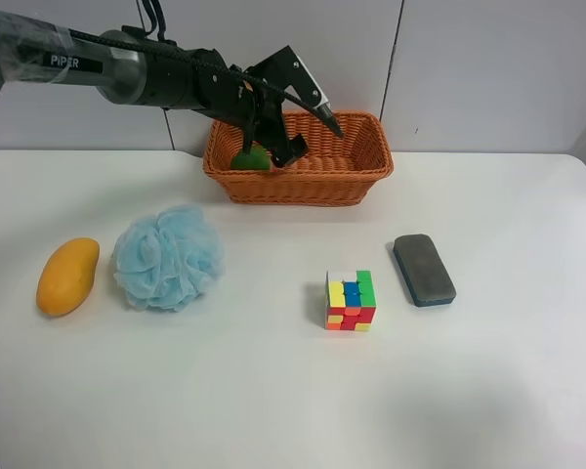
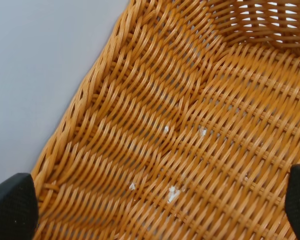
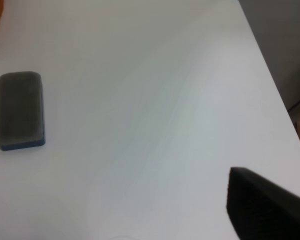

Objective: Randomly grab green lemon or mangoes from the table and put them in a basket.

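The green lemon (image 1: 252, 158) lies inside the orange-brown wicker basket (image 1: 303, 186) at its left end, partly hidden behind the arm. The arm at the exterior high view's left reaches over the basket. It is the left arm, as the left wrist view shows only the basket's weave (image 2: 155, 130). My left gripper (image 1: 317, 144) is open and empty over the basket to the right of the lemon, with its fingertips (image 2: 12, 207) far apart. The lemon does not show in the left wrist view. The orange-yellow mango (image 1: 67, 277) lies on the white table (image 1: 273, 401) at the left. Of my right gripper only one dark finger (image 3: 265, 210) shows.
A fluffy light-blue bath pouf (image 1: 168, 256) sits right beside the mango. A colour cube (image 1: 351, 300) stands mid-table. A dark grey eraser (image 1: 424, 270) lies to its right and also shows in the right wrist view (image 3: 20, 111). The table edge (image 3: 275, 85) runs near the right arm.
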Controlling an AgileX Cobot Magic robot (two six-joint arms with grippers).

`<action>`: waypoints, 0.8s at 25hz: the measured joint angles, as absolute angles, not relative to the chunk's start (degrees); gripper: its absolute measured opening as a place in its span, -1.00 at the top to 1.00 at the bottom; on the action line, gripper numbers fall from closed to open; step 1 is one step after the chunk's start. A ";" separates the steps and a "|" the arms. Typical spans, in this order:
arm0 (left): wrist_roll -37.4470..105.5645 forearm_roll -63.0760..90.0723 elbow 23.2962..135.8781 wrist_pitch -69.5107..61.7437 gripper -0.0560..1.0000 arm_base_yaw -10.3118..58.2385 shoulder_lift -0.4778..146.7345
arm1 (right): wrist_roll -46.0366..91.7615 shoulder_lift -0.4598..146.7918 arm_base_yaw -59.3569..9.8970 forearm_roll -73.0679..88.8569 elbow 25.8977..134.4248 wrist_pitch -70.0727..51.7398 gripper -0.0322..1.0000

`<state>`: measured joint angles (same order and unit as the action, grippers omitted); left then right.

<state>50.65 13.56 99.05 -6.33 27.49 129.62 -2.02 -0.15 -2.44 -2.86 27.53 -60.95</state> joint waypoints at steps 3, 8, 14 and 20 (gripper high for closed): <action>50.65 13.35 99.05 -6.82 -0.99 27.49 128.73 | -2.02 -0.15 -2.44 -2.86 27.53 -60.95 -0.98; 50.23 13.22 99.05 -10.65 -0.99 27.34 124.48 | -2.02 -0.15 -2.44 -2.86 27.53 -60.95 -0.98; 45.34 11.92 99.05 -24.33 -0.99 24.95 114.32 | -2.02 -0.15 -2.44 -2.86 27.53 -60.95 -0.98; 37.52 3.25 99.09 -41.06 -0.99 21.37 102.16 | -2.02 -0.15 -2.44 -2.86 27.53 -60.95 -0.98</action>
<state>37.52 3.25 99.09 -41.06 21.37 102.16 -2.02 -0.15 -2.44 -2.86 27.53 -60.95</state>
